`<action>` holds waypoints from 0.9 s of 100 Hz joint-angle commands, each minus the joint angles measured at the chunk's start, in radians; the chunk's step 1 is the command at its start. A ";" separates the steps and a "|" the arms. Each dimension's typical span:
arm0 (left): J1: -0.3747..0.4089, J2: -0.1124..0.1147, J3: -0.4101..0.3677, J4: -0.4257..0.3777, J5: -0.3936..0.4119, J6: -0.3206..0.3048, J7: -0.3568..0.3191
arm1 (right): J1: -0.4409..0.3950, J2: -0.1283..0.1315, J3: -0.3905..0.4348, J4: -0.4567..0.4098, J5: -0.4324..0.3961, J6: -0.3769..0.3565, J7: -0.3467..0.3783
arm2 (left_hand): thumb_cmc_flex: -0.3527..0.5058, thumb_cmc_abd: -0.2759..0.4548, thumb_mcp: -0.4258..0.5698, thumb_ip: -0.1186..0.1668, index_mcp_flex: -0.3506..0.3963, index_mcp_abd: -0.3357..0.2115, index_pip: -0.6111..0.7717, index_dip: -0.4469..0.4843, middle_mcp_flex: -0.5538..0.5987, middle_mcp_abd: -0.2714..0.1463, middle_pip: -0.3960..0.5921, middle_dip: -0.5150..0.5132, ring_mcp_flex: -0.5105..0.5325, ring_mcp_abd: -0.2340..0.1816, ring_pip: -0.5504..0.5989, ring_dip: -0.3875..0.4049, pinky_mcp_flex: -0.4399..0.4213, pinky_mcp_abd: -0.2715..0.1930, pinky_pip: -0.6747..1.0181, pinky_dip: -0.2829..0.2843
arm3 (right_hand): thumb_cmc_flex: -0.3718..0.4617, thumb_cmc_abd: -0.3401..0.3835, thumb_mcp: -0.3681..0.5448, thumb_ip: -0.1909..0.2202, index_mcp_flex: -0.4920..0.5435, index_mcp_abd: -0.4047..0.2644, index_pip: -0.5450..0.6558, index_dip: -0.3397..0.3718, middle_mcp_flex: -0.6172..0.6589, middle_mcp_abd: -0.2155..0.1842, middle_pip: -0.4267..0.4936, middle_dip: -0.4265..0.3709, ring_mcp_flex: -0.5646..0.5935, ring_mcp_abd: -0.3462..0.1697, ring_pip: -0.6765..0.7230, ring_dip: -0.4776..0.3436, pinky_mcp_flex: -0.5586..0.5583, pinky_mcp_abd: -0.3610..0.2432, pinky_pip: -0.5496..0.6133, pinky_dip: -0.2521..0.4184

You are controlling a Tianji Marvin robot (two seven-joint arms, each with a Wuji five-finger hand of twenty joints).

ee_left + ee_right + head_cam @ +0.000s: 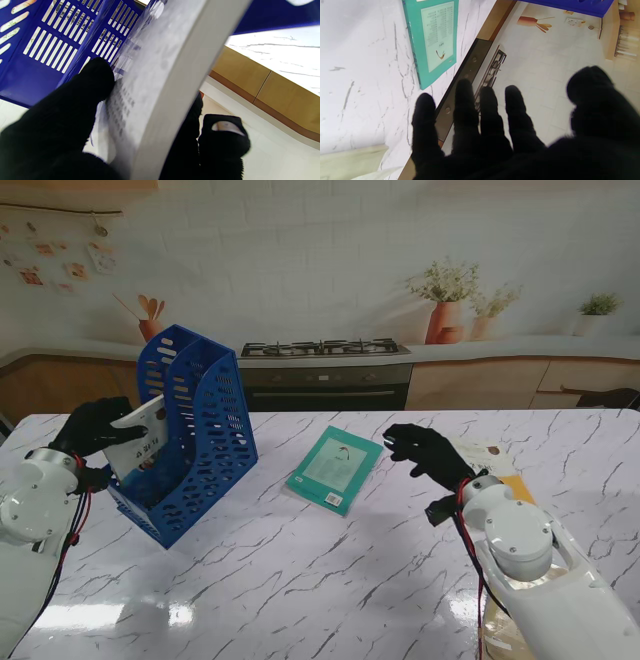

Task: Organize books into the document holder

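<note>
Right hand (425,452) hovers open near the teal book (335,469) flat on the table, left hand (92,430) clamps a white book (138,440) against the tilted blue document holder (195,430), which I reckon could tip over if shoved.

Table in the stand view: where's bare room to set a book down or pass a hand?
Free: the marble table nearer to me, between both arms. Also bare between the tilted blue holder and the green book. Crowded: books under the right hand; left hand against the holder.
</note>
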 commanded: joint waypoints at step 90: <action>0.080 -0.004 -0.035 -0.117 0.012 0.073 -0.052 | -0.014 -0.005 0.002 0.003 0.010 -0.012 0.010 | -0.117 0.166 -0.178 -0.018 -0.173 0.076 -0.643 -0.776 -0.421 0.034 -0.409 -0.260 -0.613 0.139 -0.829 -0.177 -0.899 0.099 -0.892 0.026 | -0.010 0.012 -0.021 0.062 -0.025 -0.008 -0.009 -0.012 -0.023 -0.023 -0.017 -0.008 -0.012 -0.015 -0.015 -0.008 -0.004 -0.010 -0.002 -0.008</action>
